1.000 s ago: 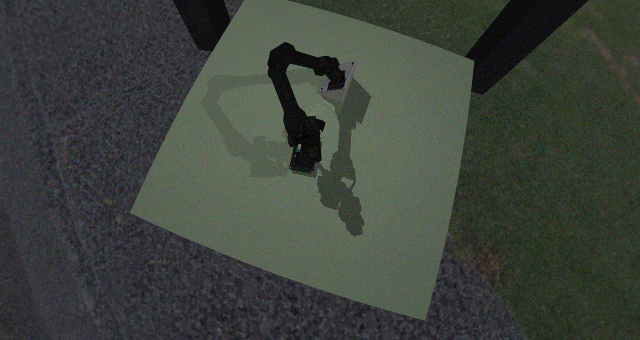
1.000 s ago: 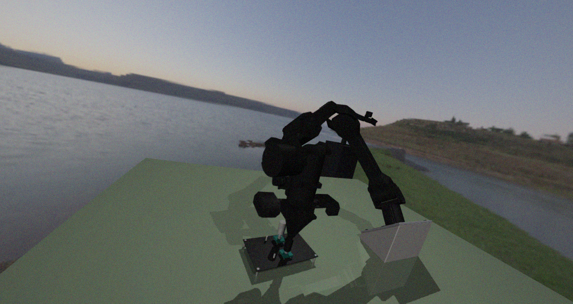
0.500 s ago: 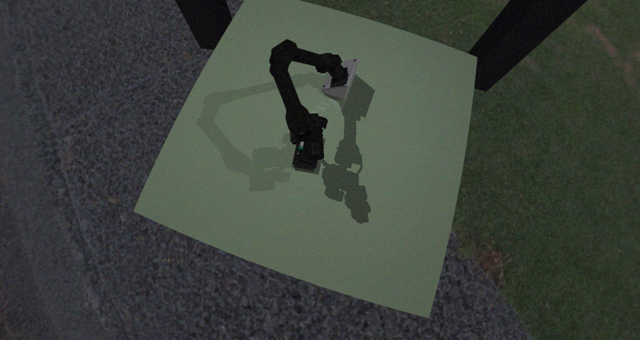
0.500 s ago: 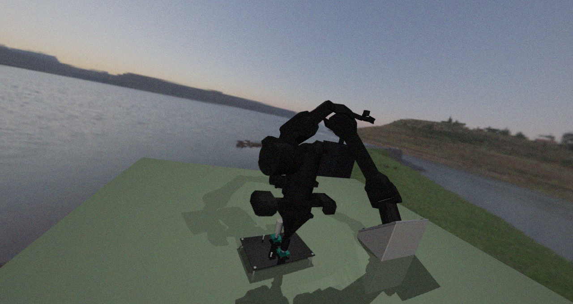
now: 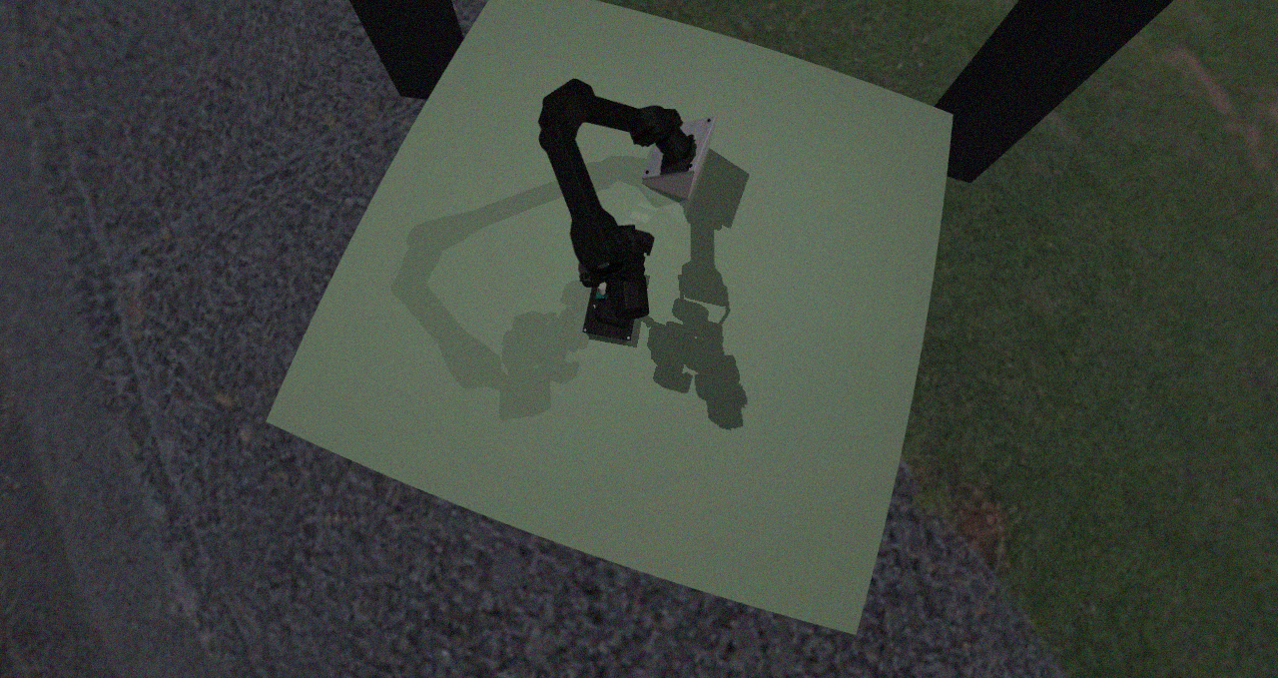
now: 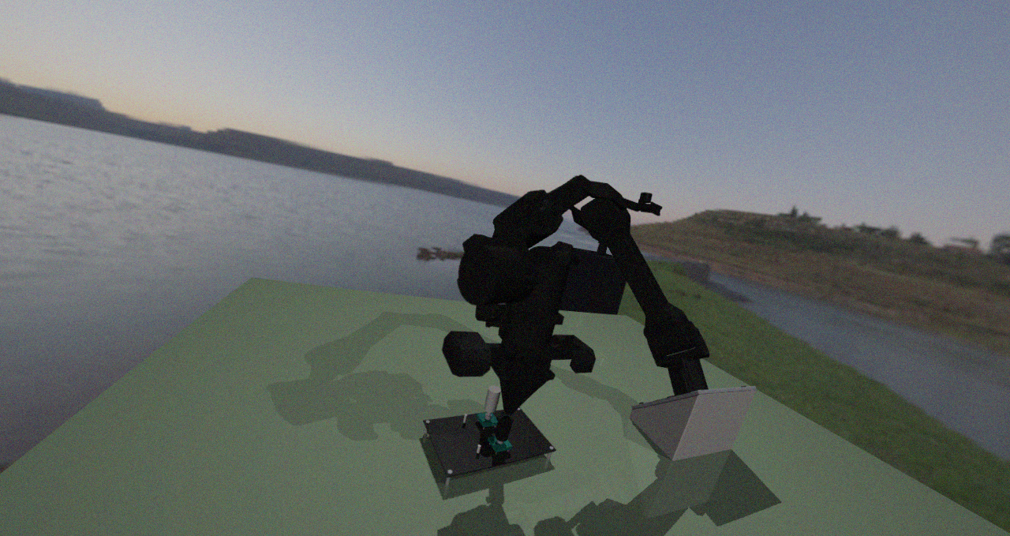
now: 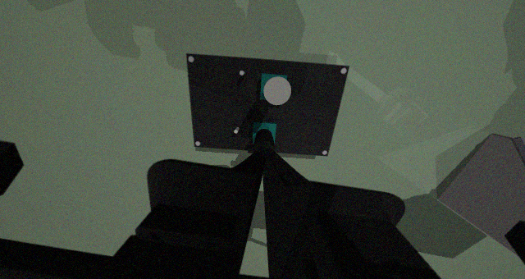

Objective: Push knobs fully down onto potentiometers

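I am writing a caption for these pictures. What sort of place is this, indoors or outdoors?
It looks like an outdoor waterside spot at dusk: a green table stands by wide water and a grassy bank. On it are only the black arm and a circuit board.

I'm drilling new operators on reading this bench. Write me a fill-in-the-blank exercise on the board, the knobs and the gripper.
1. The gripper has its fingers ____ and its tips rest on the dark knob.
2. The white knob stands ____ than the dark one in the exterior view.
3. Each potentiometer body on the circuit board is coloured ____.
4. The arm's grey base stands ____ the board, not on it.

Missing words: shut; taller; teal; beside
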`<state>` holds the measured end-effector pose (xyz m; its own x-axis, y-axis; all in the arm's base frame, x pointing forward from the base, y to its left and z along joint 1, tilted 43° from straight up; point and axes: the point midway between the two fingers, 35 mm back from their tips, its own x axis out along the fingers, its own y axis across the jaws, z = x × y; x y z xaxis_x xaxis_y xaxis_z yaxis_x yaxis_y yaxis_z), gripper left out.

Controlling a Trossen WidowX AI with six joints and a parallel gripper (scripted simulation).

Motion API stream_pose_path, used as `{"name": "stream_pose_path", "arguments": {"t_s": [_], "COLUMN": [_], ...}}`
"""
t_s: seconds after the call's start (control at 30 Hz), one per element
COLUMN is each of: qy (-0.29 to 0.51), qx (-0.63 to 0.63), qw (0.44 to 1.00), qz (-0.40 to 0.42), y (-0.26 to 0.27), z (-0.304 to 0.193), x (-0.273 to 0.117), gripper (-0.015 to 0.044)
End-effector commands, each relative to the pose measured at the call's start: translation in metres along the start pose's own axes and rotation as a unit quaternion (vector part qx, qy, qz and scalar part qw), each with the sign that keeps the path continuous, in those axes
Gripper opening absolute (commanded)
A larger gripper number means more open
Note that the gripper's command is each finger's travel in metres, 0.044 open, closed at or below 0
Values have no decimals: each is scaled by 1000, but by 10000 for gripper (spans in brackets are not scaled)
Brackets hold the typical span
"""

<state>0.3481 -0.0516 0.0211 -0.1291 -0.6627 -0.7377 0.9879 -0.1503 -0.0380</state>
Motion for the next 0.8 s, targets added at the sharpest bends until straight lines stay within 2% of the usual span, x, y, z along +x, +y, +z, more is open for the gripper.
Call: {"name": "stream_pose_path", "arguments": {"t_s": [0.0,0.07,0.33,0.5,0.6,0.77], "qy": [2,2,0,1,-1,-4], "qx": [3,3,-1,-13,-59,-144], "qw": [1000,1000,1000,999,997,989], "qz": [0,0,0,43,42,40], "y": [1,1,0,11,10,10], "z": [-1,-1,-1,-1,1,3], "x": [-8,-10,-4,-18,-19,-20], "gripper": [0,0,210,79,0,0]}}
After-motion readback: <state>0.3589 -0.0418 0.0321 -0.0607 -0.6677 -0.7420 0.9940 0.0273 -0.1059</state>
